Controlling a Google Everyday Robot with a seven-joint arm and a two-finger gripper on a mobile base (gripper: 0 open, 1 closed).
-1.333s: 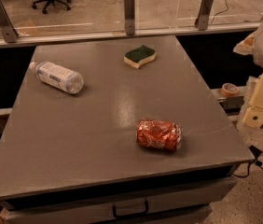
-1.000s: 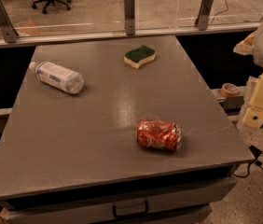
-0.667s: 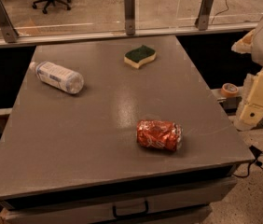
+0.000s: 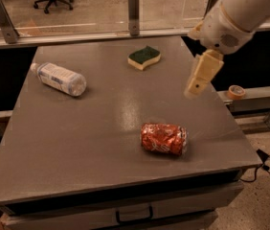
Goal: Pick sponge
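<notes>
A crushed red can [image 4: 163, 139] lay on its side near the front of the grey surface [image 4: 68, 143]. Above the right edge hung the end effector [image 4: 198, 79], pointing down and clear of every object; it was wide open. A plastic bottle [image 4: 58, 79] lay on its side at the left. The sponge [image 4: 144, 57] sat green side up near the far edge, well apart from the end effector.

dark green top, pale yellow base on sponge [image 4: 144, 57]; red can [image 4: 164, 138]; grey table [image 4: 77, 128]; cream gripper [image 4: 195, 86] at 4 o'clock from sponge.
</notes>
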